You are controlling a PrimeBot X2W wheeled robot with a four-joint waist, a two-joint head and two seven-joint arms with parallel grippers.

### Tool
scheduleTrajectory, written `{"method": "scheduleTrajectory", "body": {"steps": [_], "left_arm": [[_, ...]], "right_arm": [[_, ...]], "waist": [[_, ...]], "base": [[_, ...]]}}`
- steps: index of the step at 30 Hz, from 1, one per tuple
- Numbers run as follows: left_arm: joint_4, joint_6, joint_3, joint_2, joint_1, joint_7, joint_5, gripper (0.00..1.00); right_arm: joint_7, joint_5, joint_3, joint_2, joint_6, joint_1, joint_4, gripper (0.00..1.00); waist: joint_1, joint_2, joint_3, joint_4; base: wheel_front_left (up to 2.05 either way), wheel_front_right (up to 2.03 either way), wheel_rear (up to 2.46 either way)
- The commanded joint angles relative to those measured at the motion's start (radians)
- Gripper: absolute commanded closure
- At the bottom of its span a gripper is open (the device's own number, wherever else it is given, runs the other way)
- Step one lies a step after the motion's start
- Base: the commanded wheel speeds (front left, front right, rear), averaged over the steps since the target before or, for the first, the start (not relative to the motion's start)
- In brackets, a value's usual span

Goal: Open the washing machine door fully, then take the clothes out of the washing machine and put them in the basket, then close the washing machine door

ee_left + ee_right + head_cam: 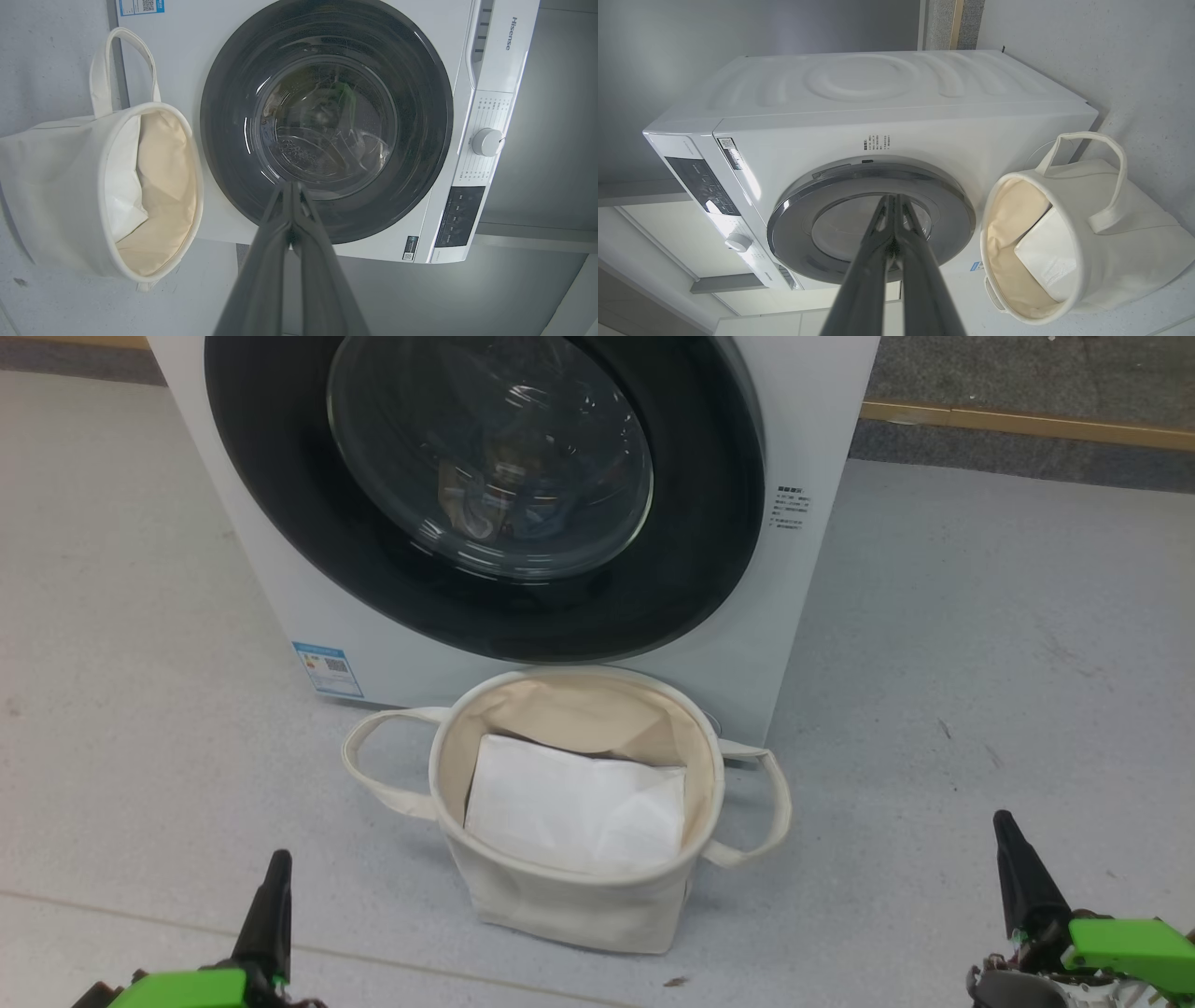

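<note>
Looking down from the head cam here: the washing machine door (280,513) is shut flat against the washing machine (266,569). Through the glass I can dimly make out the clothes (485,490), blue and brownish, too murky for more. The basket (569,910) stands on the floor (980,644) right in front, below the door, with a white folded sheet (574,812) in it. The left gripper (277,861) and right gripper (1005,823) sit low on either side, fingers pressed together, pinching nothing.

We count one washing machine (808,616), one door (495,476), one basket (569,905), one folded sheet (574,812), a left hand (278,861), a right hand (1005,823).
</note>
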State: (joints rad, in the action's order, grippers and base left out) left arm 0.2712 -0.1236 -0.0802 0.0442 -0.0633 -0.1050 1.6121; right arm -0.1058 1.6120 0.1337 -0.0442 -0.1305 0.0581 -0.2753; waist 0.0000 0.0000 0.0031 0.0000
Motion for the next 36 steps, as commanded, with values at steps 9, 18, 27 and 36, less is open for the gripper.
{"method": "scheduleTrajectory", "body": {"steps": [9, 18, 27, 36], "left_arm": [[-0.026, -0.007, -0.034, 0.006, -0.045, -0.009, -0.004, 1.0], [-0.026, -0.007, -0.035, 0.006, -0.045, -0.009, -0.004, 1.0], [-0.026, -0.007, -0.035, 0.006, -0.045, -0.009, -0.004, 1.0], [-0.026, -0.007, -0.035, 0.006, -0.045, -0.009, -0.004, 1.0]], "right_arm": [[-0.008, -0.004, -0.019, -0.006, 0.0, 0.05, 0.03, 1.0], [-0.008, -0.004, -0.019, -0.006, 0.0, 0.05, 0.03, 1.0], [-0.008, -0.004, -0.019, -0.006, 0.0, 0.05, 0.03, 1.0], [-0.008, -0.004, -0.019, -0.006, 0.0, 0.05, 0.03, 1.0]], "waist": [[0.0, 0.0, 0.0, 0.0], [0.0, 0.0, 0.0, 0.0], [0.0, 0.0, 0.0, 0.0], [0.0, 0.0, 0.0, 0.0]], "base": [[0.0, 0.0, 0.0], [0.0, 0.0, 0.0], [0.0, 0.0, 0.0], [0.0, 0.0, 0.0]]}}
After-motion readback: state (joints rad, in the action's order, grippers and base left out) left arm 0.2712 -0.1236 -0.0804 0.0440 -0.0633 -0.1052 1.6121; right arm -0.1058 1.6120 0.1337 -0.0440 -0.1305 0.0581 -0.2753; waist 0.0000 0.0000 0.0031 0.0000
